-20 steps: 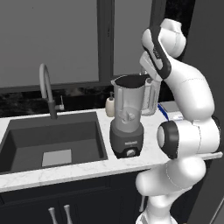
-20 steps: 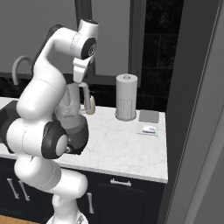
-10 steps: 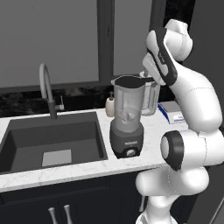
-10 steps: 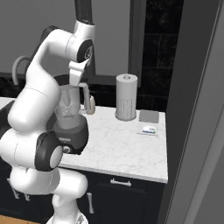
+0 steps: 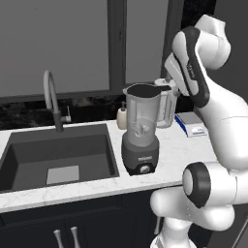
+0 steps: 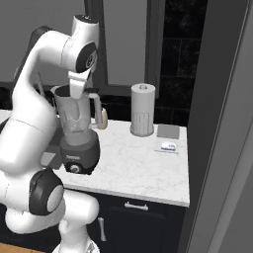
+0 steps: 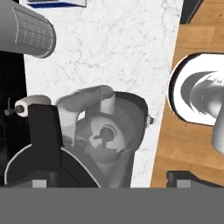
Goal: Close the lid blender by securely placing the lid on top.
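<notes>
Since a second ago my arm has shifted only slightly, and my hand hangs above the blender (image 5: 142,131) on the marble counter (image 6: 143,163). From the hand view I look down into its jar, blades visible, with what looks like the lid (image 7: 52,148), dark, at my gripper (image 7: 111,178); how far my fingers are apart, I cannot tell. Right base view adds the white cylinder (image 6: 142,109) far right.

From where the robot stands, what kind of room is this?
Most likely a kitchen, though a computer-rendered one. A white marble-look counter holds a dark sunken sink with a curved grey tap, and a clear-jarred blender on a dark grey base stands beside it.
</notes>
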